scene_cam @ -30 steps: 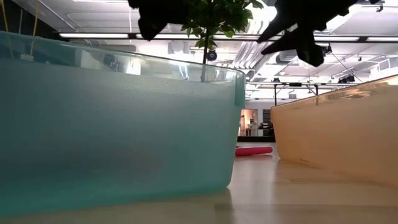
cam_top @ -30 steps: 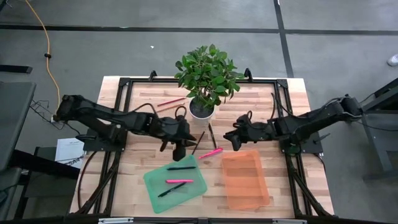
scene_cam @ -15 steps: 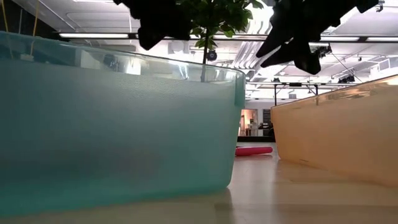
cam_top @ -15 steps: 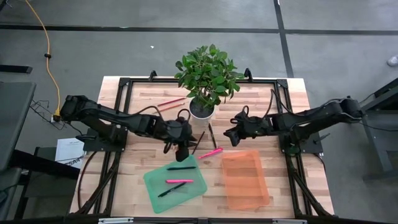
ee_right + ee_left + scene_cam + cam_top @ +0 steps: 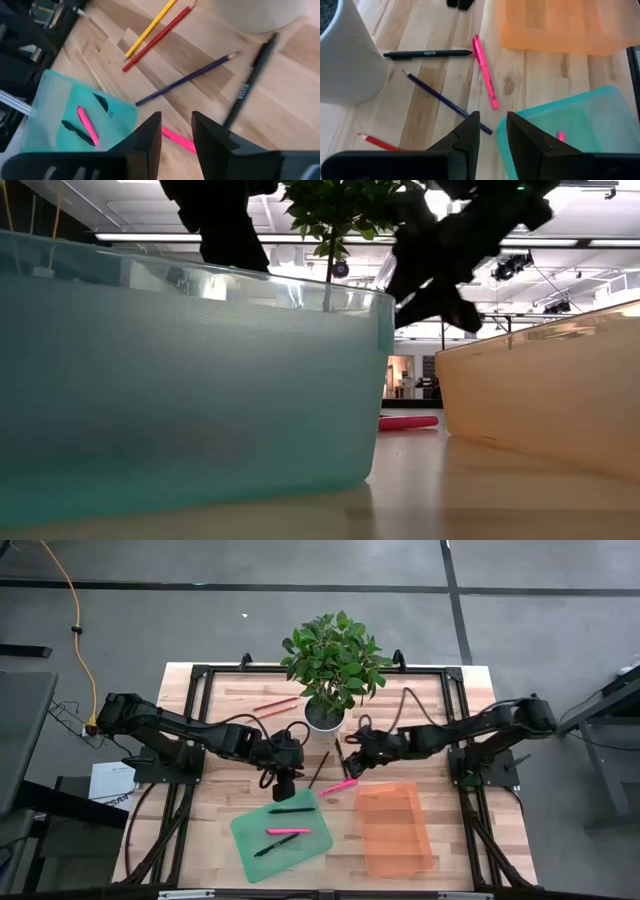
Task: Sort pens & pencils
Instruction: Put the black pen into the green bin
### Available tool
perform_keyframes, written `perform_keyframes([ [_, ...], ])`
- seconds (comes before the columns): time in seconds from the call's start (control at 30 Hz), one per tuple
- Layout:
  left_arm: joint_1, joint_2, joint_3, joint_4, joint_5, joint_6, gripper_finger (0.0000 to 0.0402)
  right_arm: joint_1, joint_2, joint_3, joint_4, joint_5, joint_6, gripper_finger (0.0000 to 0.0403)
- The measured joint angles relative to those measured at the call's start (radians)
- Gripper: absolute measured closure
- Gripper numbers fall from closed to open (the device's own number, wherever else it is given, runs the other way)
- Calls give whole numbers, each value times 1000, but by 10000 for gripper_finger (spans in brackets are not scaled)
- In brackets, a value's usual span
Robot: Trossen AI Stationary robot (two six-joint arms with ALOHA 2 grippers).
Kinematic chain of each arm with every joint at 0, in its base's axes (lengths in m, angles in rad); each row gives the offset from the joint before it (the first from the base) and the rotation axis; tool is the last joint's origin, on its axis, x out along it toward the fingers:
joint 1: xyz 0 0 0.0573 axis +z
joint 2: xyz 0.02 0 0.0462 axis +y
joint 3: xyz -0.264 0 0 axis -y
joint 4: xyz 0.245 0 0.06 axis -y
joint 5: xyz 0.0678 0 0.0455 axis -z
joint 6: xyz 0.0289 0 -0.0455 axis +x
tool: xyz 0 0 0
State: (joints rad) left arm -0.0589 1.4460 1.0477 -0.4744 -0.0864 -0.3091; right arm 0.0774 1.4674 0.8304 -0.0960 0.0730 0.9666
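1. Left gripper [image 5: 283,783] over green tray's [image 5: 250,840] far edge, fingers slightly apart, empty.
2. Right gripper [image 5: 357,752] near pot [image 5: 324,718], fingers slightly apart, empty.
3. Pink pen [image 5: 339,785], black pen [image 5: 341,757], pencil [image 5: 319,768] lie between them.

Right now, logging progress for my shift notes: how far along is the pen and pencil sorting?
Done: three pens lie in the teal plastic tray. In hand: nothing; both grippers are empty. Left: pink pen, black pen, dark blue pencil, red pencil and yellow pencil; the orange plastic tray is empty.

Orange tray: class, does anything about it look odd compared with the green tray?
The orange tray holds nothing, while the green tray holds three pens. Pencils lie unsorted on the table.
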Motion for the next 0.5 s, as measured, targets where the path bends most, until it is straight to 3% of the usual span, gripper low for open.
perform_keyframes([
  [0.3,0,0,0,-8,36,17,316,-1,179,238,-329,29,-31,304],
  [0.5,0,0,0,-20,37,41,316,-10,208,298,-383,52,-49,304],
])
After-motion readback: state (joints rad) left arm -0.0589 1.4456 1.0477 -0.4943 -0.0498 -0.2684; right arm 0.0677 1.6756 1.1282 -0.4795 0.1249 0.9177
